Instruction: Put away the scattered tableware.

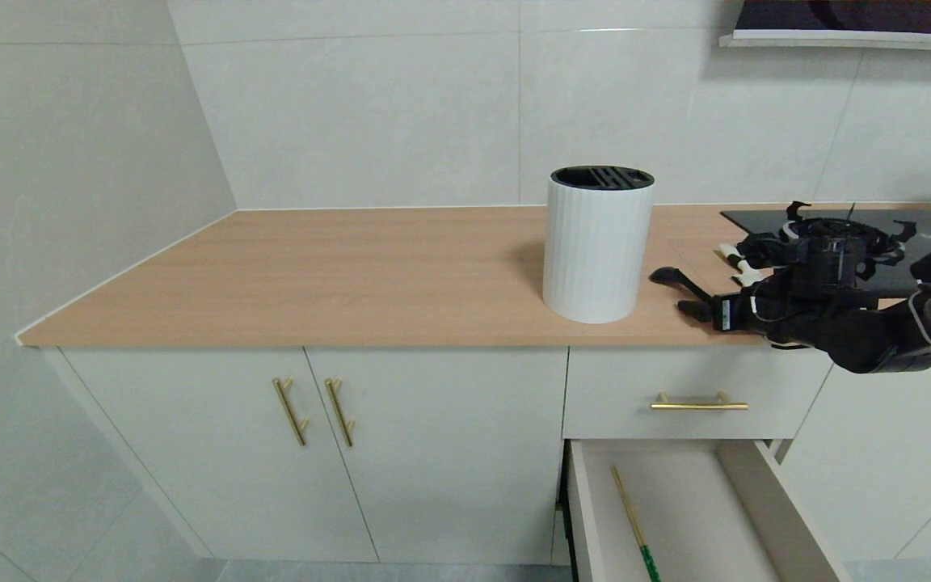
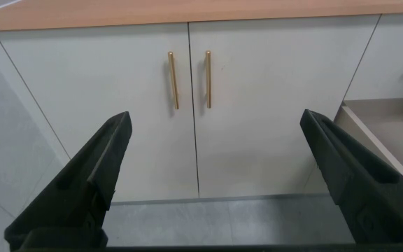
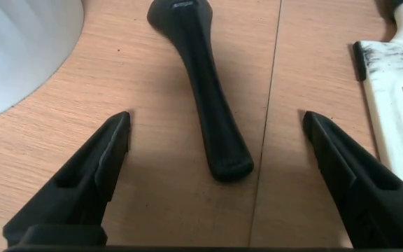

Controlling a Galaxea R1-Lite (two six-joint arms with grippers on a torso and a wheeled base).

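A black utensil (image 1: 670, 277) lies on the wooden counter (image 1: 352, 275) just right of a white ribbed holder (image 1: 597, 246) with a black slotted top. My right gripper (image 1: 696, 308) sits at the utensil's near end. In the right wrist view the black utensil (image 3: 200, 91) points toward my right gripper (image 3: 215, 129), which is open, with the handle's tip between its spread fingers (image 3: 93, 175) and untouched. A white knife (image 3: 396, 98) lies beside it. My left gripper (image 2: 215, 124) is open and holds nothing, low in front of the cabinet doors (image 2: 187, 105).
A black stove (image 1: 845, 230) occupies the counter's right end, with the white knife (image 1: 736, 265) at its edge. Below, a drawer (image 1: 700, 517) stands pulled out with chopsticks (image 1: 633, 521) inside. The white holder (image 3: 19, 49) is close to the right gripper.
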